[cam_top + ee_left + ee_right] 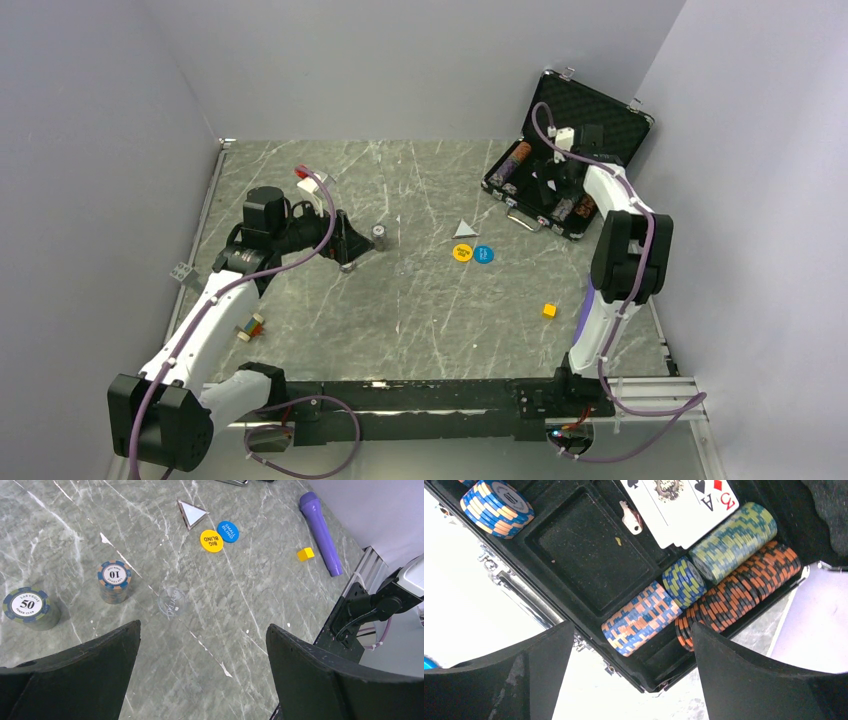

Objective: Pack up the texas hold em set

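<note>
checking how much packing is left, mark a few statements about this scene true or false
1. The briefcase has its lid up. True.
2. The yellow disc and blue disc are already in the briefcase. False: they lie side by side on the table.
3. The left fingers are open with nothing between them. True.
4. The right fingers are clamped on a card. False: they are open and empty, above the chip rows in the briefcase.
5. The 50 stack and the 10 stack stand on the table. True.
</note>
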Tool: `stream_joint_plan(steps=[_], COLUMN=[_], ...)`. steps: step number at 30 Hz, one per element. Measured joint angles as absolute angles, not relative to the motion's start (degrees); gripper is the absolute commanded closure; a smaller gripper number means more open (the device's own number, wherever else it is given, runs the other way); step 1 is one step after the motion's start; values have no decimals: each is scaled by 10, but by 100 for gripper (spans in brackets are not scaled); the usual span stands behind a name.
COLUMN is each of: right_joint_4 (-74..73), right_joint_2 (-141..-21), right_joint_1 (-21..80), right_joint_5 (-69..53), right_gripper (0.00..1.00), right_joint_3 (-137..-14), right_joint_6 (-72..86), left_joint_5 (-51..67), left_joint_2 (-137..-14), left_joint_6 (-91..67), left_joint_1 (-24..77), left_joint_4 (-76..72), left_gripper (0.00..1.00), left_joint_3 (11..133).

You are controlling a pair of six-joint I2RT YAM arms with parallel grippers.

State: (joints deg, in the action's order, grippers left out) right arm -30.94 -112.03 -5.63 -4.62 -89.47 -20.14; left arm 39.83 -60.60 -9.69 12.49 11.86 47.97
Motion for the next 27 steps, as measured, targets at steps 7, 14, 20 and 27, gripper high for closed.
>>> stream_joint_plan(steps=[7, 14, 20, 27], right_joint_4=[-297, -267, -247, -239], right_joint_2=[-1080, -1005, -1008, -1035], right_joint_1=[-56, -56, -56, -56], right_joint_5=[-33, -76, -95, -97], right_gripper=[12, 12, 12, 12], right_joint_3=[-844, -748, -748, -752], right_joint_6=[-73, 69, 123, 136], left_joint_5=[398, 396, 395, 392], left_joint_2=[-606, -601, -592, -590], left_joint_6=[-97, -97, -96, -91], left_joint_1=[125, 125, 125, 125], left_joint_4=[119, 119, 119, 119], left_gripper=[1, 1, 1, 0], left_joint_3=[480, 480, 480, 480])
